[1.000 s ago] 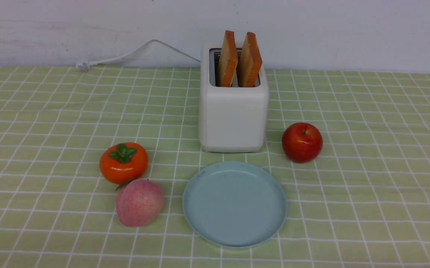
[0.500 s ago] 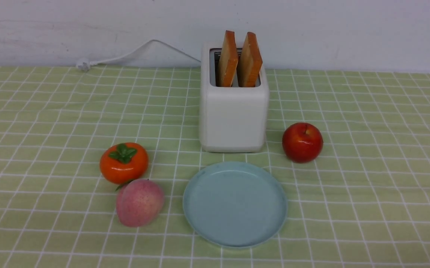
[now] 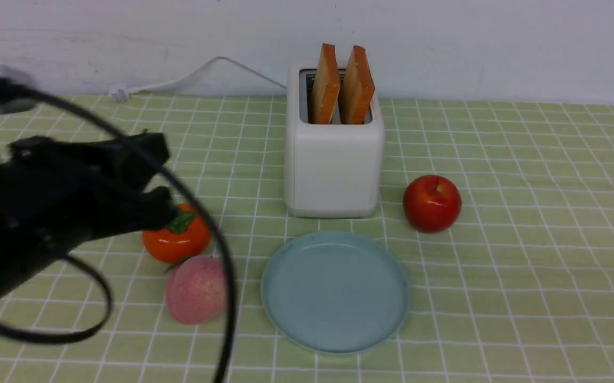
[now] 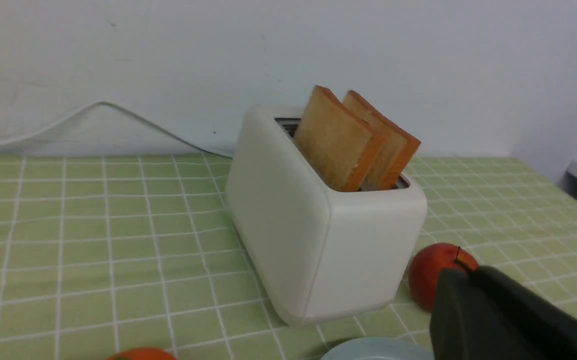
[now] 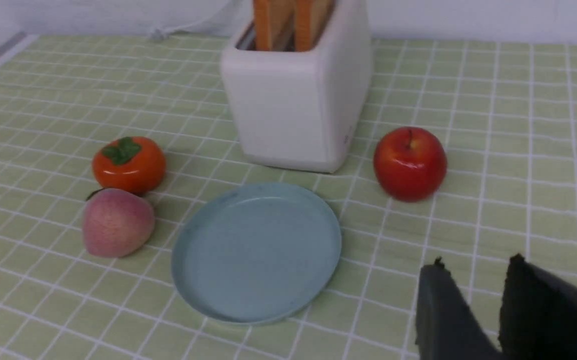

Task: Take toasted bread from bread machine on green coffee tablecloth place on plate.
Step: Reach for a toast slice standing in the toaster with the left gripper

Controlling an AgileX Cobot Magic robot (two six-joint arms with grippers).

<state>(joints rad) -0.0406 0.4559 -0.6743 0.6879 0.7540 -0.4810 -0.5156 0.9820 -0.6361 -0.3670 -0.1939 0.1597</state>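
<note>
Left tool, toasted bread well to its right, untouched

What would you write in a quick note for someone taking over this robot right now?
Left gripper: jaws shut, holding nothing, raised on the toaster's left side.
Right gripper: jaws apart, empty, over the cloth.
Bread: one slice and the other slice both stand in the toaster's slots, untouched.
Plate: in front of the toaster, nothing on it.
Done: nothing yet.
Left to do: lift out each slice and lay it on the plate.
</note>
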